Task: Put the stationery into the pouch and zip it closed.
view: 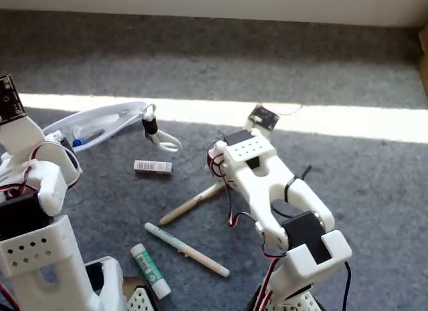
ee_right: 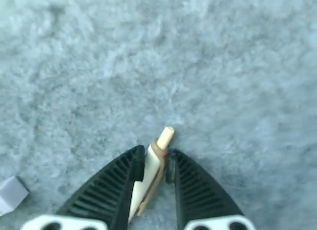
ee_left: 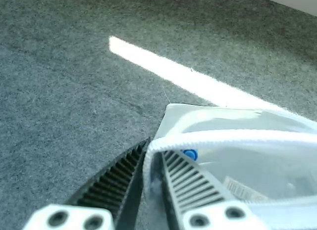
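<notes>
A clear white-rimmed pouch [view: 100,122] lies open at the back left on the grey carpet. My left gripper [ee_left: 152,153] is shut on the pouch [ee_left: 237,136] at its zipper rim, and a blue item [ee_left: 189,154] shows inside. In the high view that left gripper [view: 62,149] sits at the pouch's near end. My right gripper [ee_right: 154,155] is shut on the tip end of a beige pen [ee_right: 166,135]. The beige pen [view: 190,204] lies slanted mid-carpet with the right gripper [view: 221,180] at its far end. A white pen [view: 187,249], a green glue stick [view: 150,271] and an eraser [view: 152,166] lie loose.
The pouch's white cord loop with a black band lies at its right end. The small circuit board [view: 263,117] seen against the sunlit strip [view: 334,122] is my right wrist camera. The eraser's corner [ee_right: 11,194] shows beside the right gripper. Open carpet lies to the right and back.
</notes>
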Robot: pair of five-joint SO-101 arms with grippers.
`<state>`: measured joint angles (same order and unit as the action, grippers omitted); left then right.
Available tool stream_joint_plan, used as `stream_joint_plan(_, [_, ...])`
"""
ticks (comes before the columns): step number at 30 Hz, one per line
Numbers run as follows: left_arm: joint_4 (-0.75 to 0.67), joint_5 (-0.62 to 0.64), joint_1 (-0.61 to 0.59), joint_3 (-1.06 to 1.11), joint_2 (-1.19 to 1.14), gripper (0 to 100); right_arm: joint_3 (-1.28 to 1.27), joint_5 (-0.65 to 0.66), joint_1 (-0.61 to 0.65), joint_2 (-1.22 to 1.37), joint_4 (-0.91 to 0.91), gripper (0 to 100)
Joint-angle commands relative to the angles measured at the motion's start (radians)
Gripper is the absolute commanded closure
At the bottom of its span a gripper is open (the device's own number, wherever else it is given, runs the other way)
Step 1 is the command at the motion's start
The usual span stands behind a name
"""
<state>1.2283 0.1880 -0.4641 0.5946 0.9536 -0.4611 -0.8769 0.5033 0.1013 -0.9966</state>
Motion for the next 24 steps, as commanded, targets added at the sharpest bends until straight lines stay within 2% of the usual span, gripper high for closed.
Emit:
stream_joint_plan(1, [-0.017,0.011,-0.004,-0.008,-0.004,99,0.033,0.058,-0.008,-0.015,-0.004,96.6])
stream_joint_plan(11, [-0.017,0.011,-0.004,-0.008,-0.004,99,0.035,0.115,-0.008,-0.039,-0.001,96.8])
stream_joint_plan(24, [-0.017,0.011,-0.004,-0.008,-0.004,99,0.025,0.224,-0.008,-0.306,0.004,96.9])
